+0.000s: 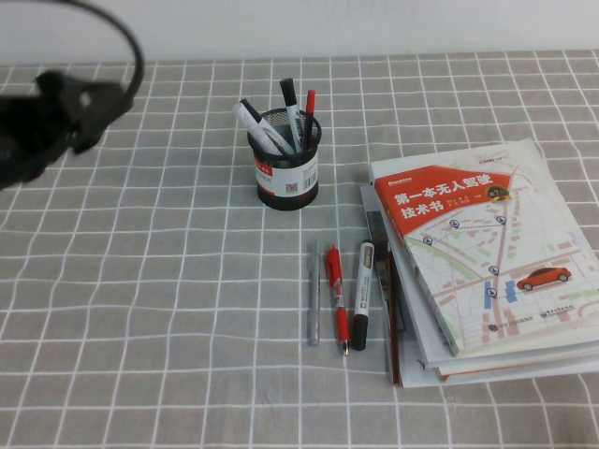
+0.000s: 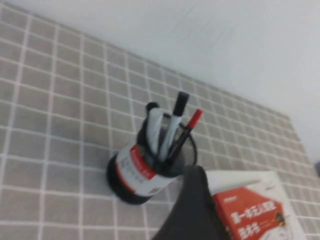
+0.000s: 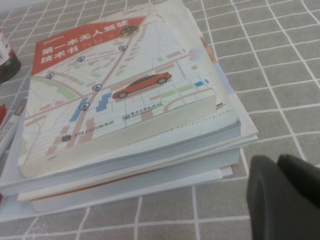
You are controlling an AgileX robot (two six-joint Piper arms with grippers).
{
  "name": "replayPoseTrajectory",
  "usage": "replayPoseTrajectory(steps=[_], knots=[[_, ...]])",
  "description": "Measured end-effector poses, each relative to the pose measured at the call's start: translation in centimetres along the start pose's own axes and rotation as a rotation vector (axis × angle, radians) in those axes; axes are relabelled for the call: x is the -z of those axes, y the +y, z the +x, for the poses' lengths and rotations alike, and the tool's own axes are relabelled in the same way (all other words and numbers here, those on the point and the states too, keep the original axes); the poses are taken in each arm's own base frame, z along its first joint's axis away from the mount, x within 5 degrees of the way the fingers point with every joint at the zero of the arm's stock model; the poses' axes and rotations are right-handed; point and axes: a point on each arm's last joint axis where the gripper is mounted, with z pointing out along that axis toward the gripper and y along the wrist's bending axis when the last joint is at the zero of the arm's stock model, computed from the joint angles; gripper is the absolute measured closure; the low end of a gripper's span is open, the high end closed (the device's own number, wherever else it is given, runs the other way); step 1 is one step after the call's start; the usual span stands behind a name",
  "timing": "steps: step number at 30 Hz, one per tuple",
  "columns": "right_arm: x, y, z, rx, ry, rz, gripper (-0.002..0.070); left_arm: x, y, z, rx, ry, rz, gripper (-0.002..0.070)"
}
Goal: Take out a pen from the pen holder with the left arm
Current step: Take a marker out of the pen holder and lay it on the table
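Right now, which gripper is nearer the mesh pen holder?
Left. The left gripper is left of the mesh pen holder, not touching; the right gripper sits beside the book stack.

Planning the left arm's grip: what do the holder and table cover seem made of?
The holder looks like black metal mesh, holes visible, with a printed label. The cover seems matte cloth, no glare. Left claw hovers left of the holder; right claw by the books.

Black left gripper point(image 1: 94, 103) at the table's point(image 1: 140, 281) far left, thin black cable point(image 1: 132, 44) arching above; black, rounded right gripper point(image 3: 278, 165) beside books point(image 3: 125, 100).
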Motion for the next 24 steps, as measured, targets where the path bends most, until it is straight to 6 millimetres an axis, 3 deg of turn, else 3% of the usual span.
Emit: replayPoseTrajectory(steps=[4,7,16,24], knots=[[0.0,0.0,0.0,0.0,0.0,0.0,0.0689,-3.7,1.2,-0.6,0.065,-0.03,0.075,0.0197],[0.0,0.0,0.0,0.0,0.0,0.0,0.0689,-6.1,2.1,0.0,0.042,-0.017,0.064,0.0206],[0.0,0.0,0.0,0.0,0.0,0.0,0.0689,-12.4,-0.1,2.4,-0.14,0.089,0.107,0.0252],[0.0,0.0,0.0,0.0,0.0,0.0,0.0689,-17.3,1.2,2.4,-0.136,0.111,0.057,0.0255]])
